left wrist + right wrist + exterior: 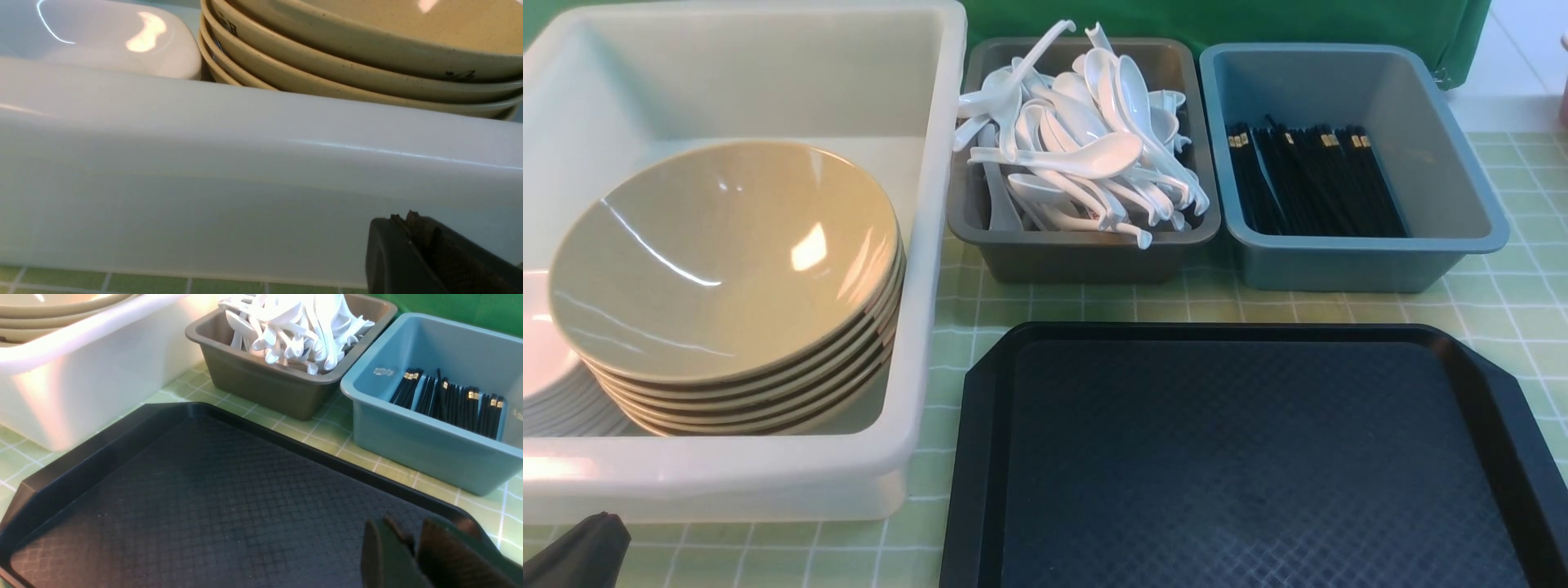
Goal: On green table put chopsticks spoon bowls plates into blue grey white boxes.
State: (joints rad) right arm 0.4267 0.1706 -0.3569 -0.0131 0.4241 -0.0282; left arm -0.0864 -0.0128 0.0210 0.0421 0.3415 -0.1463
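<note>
A stack of tan bowls (727, 261) sits in the white box (931, 245), with white plates (547, 384) beside them at the left. White spoons (1086, 139) pile up in the grey box (1086, 253). Black chopsticks (1307, 175) lie in the blue box (1372, 261). My left gripper (402, 216) is shut and empty, low against the white box's near outer wall (204, 163); its tip (580, 547) shows in the front view's bottom left corner. My right gripper (408, 526) hovers over the black tray (204, 490), its jaws slightly apart with nothing between them.
The black tray (1258, 457) lies in front of the grey and blue boxes on the green checked cloth (1503, 310) and holds nothing. The three boxes stand side by side along the back. A green backdrop hangs behind them.
</note>
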